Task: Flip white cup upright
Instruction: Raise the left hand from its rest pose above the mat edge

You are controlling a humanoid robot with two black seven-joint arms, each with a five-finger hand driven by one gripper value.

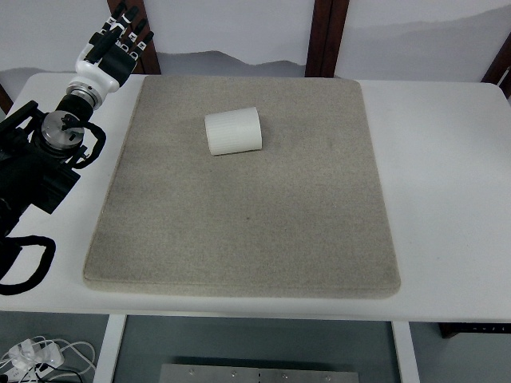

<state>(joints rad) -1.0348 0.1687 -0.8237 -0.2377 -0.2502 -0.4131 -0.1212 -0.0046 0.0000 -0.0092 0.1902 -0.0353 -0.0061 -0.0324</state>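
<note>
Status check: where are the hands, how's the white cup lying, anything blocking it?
Left hand open, off the mat at far-left corner, holding nothing. Right hand out of view. White cup on its side on the mat, untouched. Nothing in the way.

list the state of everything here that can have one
white cup: lying on its side on the mat, not held
mat: flat on the table
left robot hand: fingers spread, holding nothing, beyond the mat's far left corner
right robot hand: not in view
</note>
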